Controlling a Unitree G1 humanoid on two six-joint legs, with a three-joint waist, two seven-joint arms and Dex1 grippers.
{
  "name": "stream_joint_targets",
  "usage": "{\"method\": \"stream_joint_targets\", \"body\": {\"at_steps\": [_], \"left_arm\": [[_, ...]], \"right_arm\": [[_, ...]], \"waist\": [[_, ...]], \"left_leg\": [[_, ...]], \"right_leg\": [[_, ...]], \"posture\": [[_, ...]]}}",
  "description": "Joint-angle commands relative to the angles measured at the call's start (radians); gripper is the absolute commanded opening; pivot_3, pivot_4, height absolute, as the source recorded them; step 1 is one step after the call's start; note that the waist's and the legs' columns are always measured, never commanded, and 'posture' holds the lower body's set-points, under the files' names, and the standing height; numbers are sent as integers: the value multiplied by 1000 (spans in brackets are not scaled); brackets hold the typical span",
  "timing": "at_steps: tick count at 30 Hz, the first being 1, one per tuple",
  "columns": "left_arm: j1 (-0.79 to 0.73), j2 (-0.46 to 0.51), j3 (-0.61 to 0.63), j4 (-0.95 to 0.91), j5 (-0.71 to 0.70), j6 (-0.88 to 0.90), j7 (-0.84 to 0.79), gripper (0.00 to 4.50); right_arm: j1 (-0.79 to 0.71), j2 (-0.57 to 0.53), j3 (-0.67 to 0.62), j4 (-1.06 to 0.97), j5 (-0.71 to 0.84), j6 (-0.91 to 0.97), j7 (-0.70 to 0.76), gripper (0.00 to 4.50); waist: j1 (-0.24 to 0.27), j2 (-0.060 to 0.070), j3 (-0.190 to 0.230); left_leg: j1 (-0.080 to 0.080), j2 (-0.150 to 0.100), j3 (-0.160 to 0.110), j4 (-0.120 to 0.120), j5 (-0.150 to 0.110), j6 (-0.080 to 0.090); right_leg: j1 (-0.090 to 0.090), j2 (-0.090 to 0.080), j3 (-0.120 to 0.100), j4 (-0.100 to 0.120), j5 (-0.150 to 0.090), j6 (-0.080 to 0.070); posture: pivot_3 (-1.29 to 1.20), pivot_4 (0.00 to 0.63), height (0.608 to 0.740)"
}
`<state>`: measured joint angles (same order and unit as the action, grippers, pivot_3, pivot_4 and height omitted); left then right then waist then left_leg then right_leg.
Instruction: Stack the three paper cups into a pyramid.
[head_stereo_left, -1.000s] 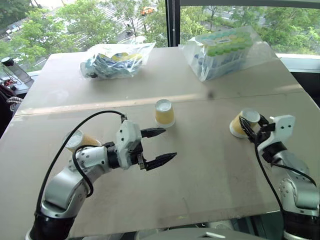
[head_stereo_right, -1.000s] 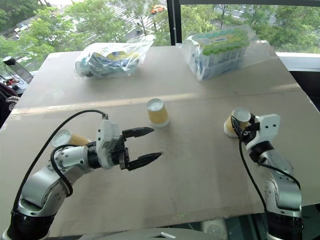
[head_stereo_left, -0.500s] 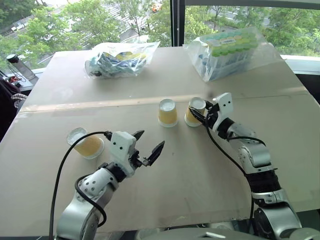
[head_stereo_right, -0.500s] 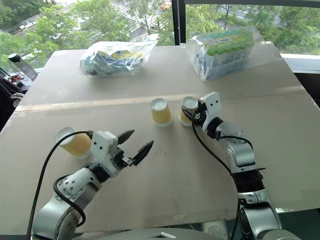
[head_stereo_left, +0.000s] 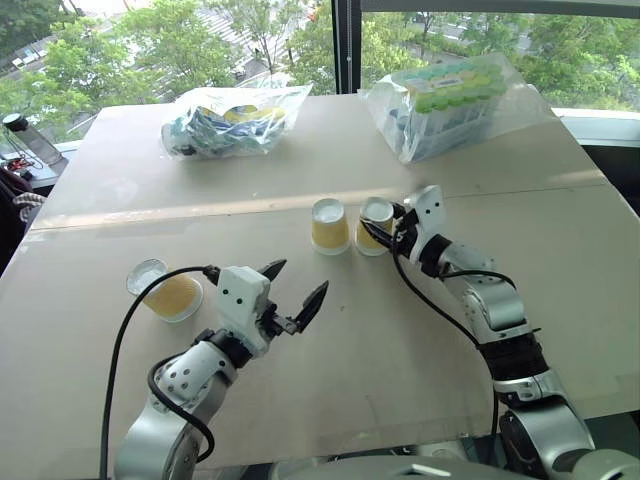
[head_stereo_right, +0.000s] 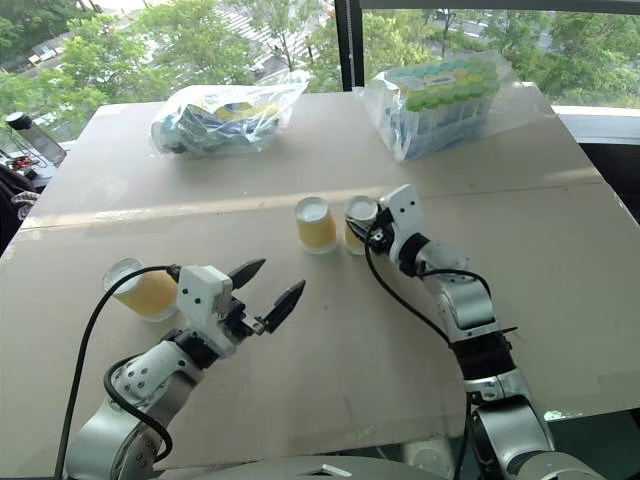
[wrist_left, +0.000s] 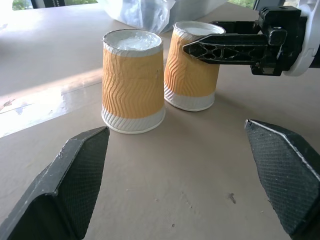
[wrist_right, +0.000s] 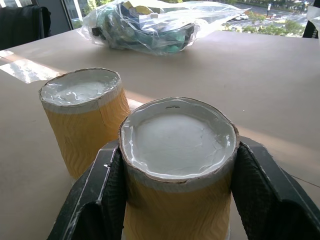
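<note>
The right end effector (head_stereo_left: 383, 228) is clamped on a paper cup (head_stereo_left: 374, 225), one black finger on each side. A second ago it held this cup far out on the right of the worktop (head_stereo_left: 420, 340). Now the arm has carried the cup across to the middle and it stands just beside the middle cup (head_stereo_left: 329, 225). In the left wrist view the two look very close at the base, maybe touching, but I cannot tell for sure. This looks like the bottom row of the pyramid, so that part of the job seems almost done. The right end effector likely just has to let go.

The left end effector (head_stereo_left: 298, 299) is wide open and holds nothing. It has pulled back toward the robot and now points at the two cups. The third cup (head_stereo_left: 167, 291) sits near it on the left of the worktop, well apart from the pair. It probably goes on top next.

All three cups look the same: small, with wavy yellow sides. They stand upside down, with the wide end on the worktop and the white bottom facing up. The rim of the held cup's bottom looks a little bent.
</note>
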<state>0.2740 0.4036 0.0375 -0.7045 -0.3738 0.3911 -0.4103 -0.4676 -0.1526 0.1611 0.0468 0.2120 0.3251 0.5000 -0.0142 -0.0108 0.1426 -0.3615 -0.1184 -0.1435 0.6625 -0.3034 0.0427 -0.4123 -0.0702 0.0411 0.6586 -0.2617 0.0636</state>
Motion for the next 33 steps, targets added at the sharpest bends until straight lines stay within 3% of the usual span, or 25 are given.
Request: {"method": "stream_joint_targets", "body": {"at_steps": [1, 11, 13, 16, 17, 28, 30, 33], "left_arm": [[2, -1, 4, -30, -1, -35, -11, 4500], [-4, -10, -6, -22, -4, -57, -16, 4500], [1, -12, -3, -22, 1, -63, -11, 4500], [31, -25, 5, -27, 15, -101, -3, 4500], [44, -30, 4, -29, 19, -116, -5, 4500], [270, -130, 19, -76, 94, -324, 43, 4500], [342, -165, 38, -94, 99, -348, 77, 4500], [459, -299, 132, -53, 113, -367, 219, 4500]], "right_arm": [[-1, 6, 17, -20, -8, -14, 18, 2147], [-7, 7, 21, -1, -29, -19, 19, 2147], [-9, 4, 17, -3, -26, -15, 25, 3169], [1, -5, 1, -20, -16, -33, 36, 4355], [5, -10, -4, -29, -13, -37, 39, 4439], [200, -186, -48, -281, 55, 61, 127, 4439], [272, -248, -80, -348, 93, 84, 169, 4439], [409, -358, -152, -435, 189, 43, 308, 4439]], "waist": [[0, 0, 0], [0, 0, 0], [0, 0, 0], [1, 0, 0], [1, 0, 0], [10, 0, 0], [12, 0, 0], [20, -1, 1]], "left_leg": [[0, 0, 0, 0, 0, 0], [0, 0, 0, 0, 0, 0], [0, 0, 0, 0, 0, 0], [0, 0, 0, 0, 0, 0], [0, 0, 0, 0, 0, 0], [-1, 0, 0, -1, 0, 0], [-2, 0, 0, -1, 0, 0], [-3, 0, -1, -2, -1, 1]], "right_leg": [[0, 0, 0, 0, 0, 0], [0, 0, 0, 0, 0, 0], [0, 0, 0, 0, 0, 0], [0, 0, 0, 0, 0, 0], [0, 0, 0, -1, 0, 0], [1, -1, 2, -3, 0, 0], [1, -1, 2, -3, 0, 0], [2, -1, 2, -6, 0, 0]], "posture": [[0, 150, 740], [0, 150, 740], [0, 150, 740], [0, 150, 740], [0, 150, 740], [0, 150, 740], [0, 150, 740], [0, 150, 740]]}}
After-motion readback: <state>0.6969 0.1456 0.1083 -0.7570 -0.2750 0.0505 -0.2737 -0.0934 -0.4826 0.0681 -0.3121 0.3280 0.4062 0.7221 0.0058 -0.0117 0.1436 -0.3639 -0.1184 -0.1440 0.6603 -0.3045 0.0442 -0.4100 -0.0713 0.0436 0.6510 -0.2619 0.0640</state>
